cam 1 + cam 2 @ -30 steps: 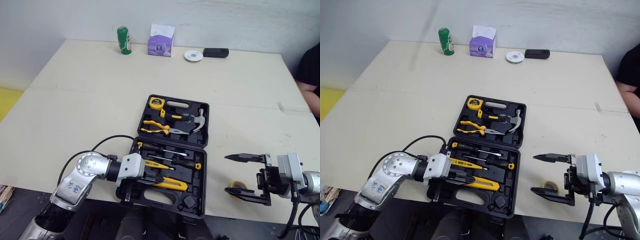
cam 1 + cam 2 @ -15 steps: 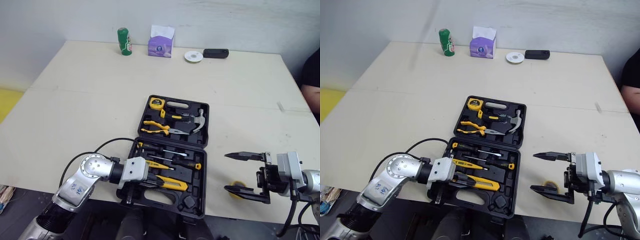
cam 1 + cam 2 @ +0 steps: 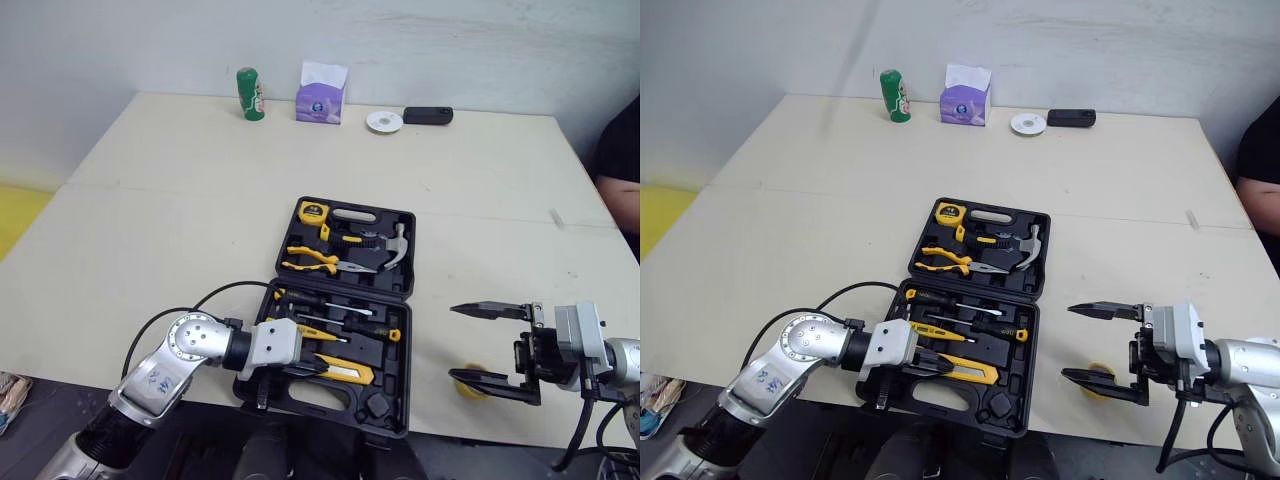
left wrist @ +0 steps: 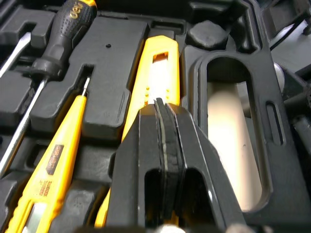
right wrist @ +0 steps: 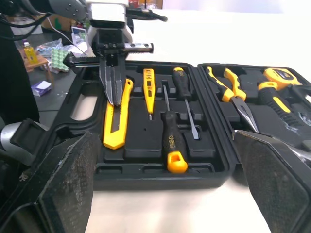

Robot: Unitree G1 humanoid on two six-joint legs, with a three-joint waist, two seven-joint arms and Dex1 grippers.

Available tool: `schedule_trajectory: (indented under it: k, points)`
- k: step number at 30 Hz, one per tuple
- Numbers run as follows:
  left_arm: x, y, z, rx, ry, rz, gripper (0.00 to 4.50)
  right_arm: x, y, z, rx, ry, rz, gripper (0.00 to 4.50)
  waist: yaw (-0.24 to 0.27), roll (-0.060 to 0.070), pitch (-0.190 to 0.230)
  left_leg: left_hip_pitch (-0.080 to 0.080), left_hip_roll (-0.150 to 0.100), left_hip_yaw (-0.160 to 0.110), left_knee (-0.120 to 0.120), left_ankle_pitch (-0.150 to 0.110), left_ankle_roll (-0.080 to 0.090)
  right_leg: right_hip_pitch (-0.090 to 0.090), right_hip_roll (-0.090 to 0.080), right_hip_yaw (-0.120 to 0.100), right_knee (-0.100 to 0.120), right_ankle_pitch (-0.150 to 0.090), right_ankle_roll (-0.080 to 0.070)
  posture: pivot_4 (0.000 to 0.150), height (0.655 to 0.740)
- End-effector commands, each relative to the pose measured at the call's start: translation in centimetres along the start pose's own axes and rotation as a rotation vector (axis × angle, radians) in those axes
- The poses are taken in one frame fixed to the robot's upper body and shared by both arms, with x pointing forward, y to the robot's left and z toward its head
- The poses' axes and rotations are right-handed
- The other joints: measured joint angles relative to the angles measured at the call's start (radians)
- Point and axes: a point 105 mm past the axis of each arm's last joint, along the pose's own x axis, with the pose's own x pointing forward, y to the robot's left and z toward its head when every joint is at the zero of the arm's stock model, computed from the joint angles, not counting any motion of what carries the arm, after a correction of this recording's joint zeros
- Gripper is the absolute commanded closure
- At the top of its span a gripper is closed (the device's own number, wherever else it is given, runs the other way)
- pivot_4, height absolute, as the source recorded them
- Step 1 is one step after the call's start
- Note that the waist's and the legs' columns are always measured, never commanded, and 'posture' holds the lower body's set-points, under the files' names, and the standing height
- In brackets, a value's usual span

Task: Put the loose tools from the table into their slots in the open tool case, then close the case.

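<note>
Left gripper (image 4: 166, 108) lower, beige table (image 3: 180, 200)

Black tool case (image 3: 405, 275) on a cream worktop (image 3: 160, 210). Yellow utility knife (image 3: 345, 371), yellow tape measure (image 3: 312, 210), black screwdriver (image 5: 171, 141) (handle end capped in yellow). Green can (image 3: 246, 94), purple tissue box (image 3: 320, 100).
</note>
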Motion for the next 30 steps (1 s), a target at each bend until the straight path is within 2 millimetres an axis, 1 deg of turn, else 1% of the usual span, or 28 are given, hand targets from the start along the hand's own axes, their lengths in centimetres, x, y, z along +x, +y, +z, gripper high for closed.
schedule_trajectory:
  k: [1, 2, 3, 5, 6, 7, 8, 9, 10, 12, 13, 14, 15, 16, 18, 19, 20, 21, 24, 27, 30]
  points:
    - [-1.9, 1.8, 0.2, 0.025, -0.045, 0.113, 4.46, -1.4, -1.3, 0.2, -0.058, 0.016, -0.081, 0.00, 0.000, 0.000, 0.000, 0.000, 0.000, 0.000, 0.000, 0.000, 0.000, 0.000, 0.000, 0.000, 0.000, 0.000, 0.000, 0.150, 0.7400]
    - [-2.6, 2.3, 1.4, 0.041, -0.103, 0.145, 4.46, -2.1, -1.8, 0.3, -0.063, 0.023, -0.118, 0.00, -0.001, 0.000, 0.000, -0.001, 0.000, 0.000, 0.000, 0.000, 0.000, -0.001, 0.000, 0.000, 0.000, 0.000, 0.000, 0.150, 0.7400]
    - [-3.1, 2.7, 2.1, 0.050, -0.139, 0.164, 4.46, -2.6, -2.1, 0.3, -0.066, 0.027, -0.142, 0.00, -0.001, 0.000, 0.000, -0.001, 0.000, 0.000, 0.000, 0.000, 0.000, -0.001, 0.000, 0.000, 0.000, 0.000, 0.000, 0.150, 0.7400]
    - [-4.7, 3.4, 3.1, 0.036, -0.181, 0.208, 4.46, -4.2, -2.8, 0.3, -0.071, 0.050, -0.210, 0.00, 0.000, 0.000, 0.001, -0.003, 0.000, 0.000, 0.000, 0.000, 0.000, -0.003, 0.000, -0.001, 0.000, 0.000, 0.000, 0.150, 0.7400]
    - [-5.7, 3.8, 3.3, 0.018, -0.188, 0.241, 4.46, -5.3, -3.1, 0.1, -0.076, 0.072, -0.247, 0.00, 0.000, -0.001, 0.001, -0.003, 0.000, 0.000, 0.000, 0.000, 0.000, -0.003, 0.000, -0.001, 0.000, 0.000, 0.000, 0.150, 0.7400]
    - [-7.1, 4.2, 3.3, 0.013, -0.185, 0.281, 3.85, -6.7, -3.6, -0.2, -0.082, 0.097, -0.299, 0.00, 0.000, -0.001, 0.001, -0.004, 0.000, 0.000, 0.000, 0.000, 0.000, -0.003, 0.000, -0.001, -0.001, 0.000, 0.000, 0.150, 0.7400]
    - [-8.5, 4.6, 3.1, 0.011, -0.166, 0.328, 3.67, -8.0, -4.1, -0.5, -0.092, 0.123, -0.357, 0.00, 0.000, -0.001, 0.001, -0.004, 0.000, 0.000, 0.000, 0.000, 0.000, -0.002, 0.000, -0.001, -0.001, 0.000, 0.000, 0.150, 0.7400]
    - [-9.5, 4.8, 2.9, 0.009, -0.153, 0.358, 3.23, -8.9, -4.4, -0.7, -0.100, 0.141, -0.396, 0.00, 0.000, -0.001, 0.001, -0.004, 0.000, 0.000, 0.000, 0.000, 0.000, -0.003, 0.000, -0.002, -0.001, 0.000, 0.000, 0.150, 0.7400]
    - [-10.9, 5.1, 2.5, -0.003, -0.133, 0.413, 2.73, -10.4, -4.9, -1.1, -0.106, 0.165, -0.462, 0.00, -0.001, -0.001, 0.001, -0.004, 0.000, 0.000, 0.000, 0.000, 0.000, -0.003, 0.000, -0.002, -0.001, 0.000, 0.000, 0.150, 0.7400]
    - [-14.3, 5.9, 1.0, -0.041, -0.084, 0.560, 1.83, -13.9, -6.0, -1.7, -0.109, 0.204, -0.632, 0.00, -0.004, -0.001, 0.001, -0.003, 0.000, 0.001, 0.000, 0.000, 0.000, -0.003, 0.001, -0.001, -0.001, 0.000, 0.000, 0.150, 0.7400]
    - [-16.0, 6.0, 0.0, -0.070, -0.048, 0.628, 1.34, -15.4, -6.2, -2.1, -0.111, 0.227, -0.697, 0.00, -0.006, -0.001, 0.001, -0.003, 0.000, 0.002, 0.000, 0.000, 0.001, -0.003, 0.000, -0.001, -0.001, 0.000, 0.000, 0.150, 0.7400]
    - [-17.5, 5.8, -1.0, -0.092, -0.020, 0.672, 0.98, -16.7, -6.1, -2.5, -0.110, 0.246, -0.748, 0.00, -0.008, -0.001, 0.001, -0.002, 0.000, 0.003, 0.000, -0.001, 0.002, -0.003, 0.000, 0.000, -0.001, 0.000, 0.000, 0.150, 0.7400]
    - [-18.8, 5.5, -2.0, -0.118, 0.023, 0.707, 0.37, -17.7, -6.0, -2.8, -0.106, 0.259, -0.793, 0.00, -0.010, -0.001, 0.001, -0.002, 0.000, 0.004, -0.001, -0.001, 0.001, -0.004, 0.000, 0.000, -0.001, 0.000, 0.000, 0.150, 0.7400]
    - [-20.2, 5.3, -3.0, -0.139, 0.062, 0.747, 0.05, -18.7, -5.9, -3.1, -0.109, 0.276, -0.835, 0.00, -0.014, -0.001, 0.002, -0.002, 0.000, 0.004, -0.002, -0.001, 0.001, -0.005, 0.000, 0.001, -0.001, 0.000, 0.000, 0.150, 0.7400]
    - [-23.0, 4.9, -4.3, -0.179, 0.091, 0.856, 0.05, -20.8, -5.7, -3.6, -0.113, 0.299, -0.948, 0.00, -0.023, -0.002, 0.002, -0.002, 0.001, 0.005, -0.003, -0.002, 0.000, -0.005, 0.001, 0.001, -0.001, 0.000, -0.001, 0.150, 0.7400]
    - [-25.1, 4.4, -5.2, -0.207, 0.107, 0.931, 0.05, -22.5, -5.3, -3.9, -0.115, 0.321, -1.042, 0.00, -0.025, -0.002, 0.002, -0.002, 0.001, 0.005, -0.003, -0.002, 0.000, -0.006, 0.000, 0.001, -0.001, 0.000, -0.001, 0.150, 0.7400]
    - [-26.5, 3.6, -6.0, -0.254, 0.124, 0.968, 0.05, -24.0, -4.9, -4.2, -0.109, 0.339, -1.125, 0.00, -0.027, -0.002, 0.002, -0.002, 0.001, 0.005, -0.003, -0.002, -0.001, -0.006, 0.000, 0.002, -0.001, 0.000, -0.001, 0.150, 0.7400]
    - [-27.7, 3.0, -6.6, -0.262, 0.148, 1.004, 0.05, -25.3, -4.4, -4.5, -0.101, 0.366, -1.189, 0.00, -0.028, -0.002, 0.002, -0.002, 0.001, 0.005, -0.003, -0.004, -0.004, -0.006, 0.000, 0.002, -0.001, 0.000, -0.001, 0.150, 0.7400]
    - [-31.3, 2.0, -7.9, -0.280, 0.182, 1.185, 0.05, -27.8, -2.7, -5.3, -0.080, 0.435, -1.310, 0.00, -0.029, -0.002, 0.002, -0.003, 0.002, 0.009, -0.005, -0.006, -0.006, -0.010, 0.000, 0.005, -0.001, -0.001, -0.001, 0.150, 0.7400]
    - [-33.9, 0.3, -9.6, -0.335, 0.228, 1.323, 0.05, -30.2, -1.0, -5.9, -0.051, 0.488, -1.439, 0.00, -0.035, -0.002, 0.002, -0.003, 0.003, 0.011, -0.005, -0.006, -0.006, -0.011, 0.000, 0.006, -0.001, -0.001, -0.001, 0.150, 0.7400]
    - [-35.4, -1.3, -10.8, -0.375, 0.264, 1.413, 0.05, -31.3, 0.4, -6.5, -0.024, 0.531, -1.502, 0.00, -0.044, -0.002, 0.002, -0.002, 0.003, 0.011, -0.005, -0.006, -0.006, -0.012, 0.000, 0.007, -0.001, 0.000, -0.001, 0.150, 0.7400]
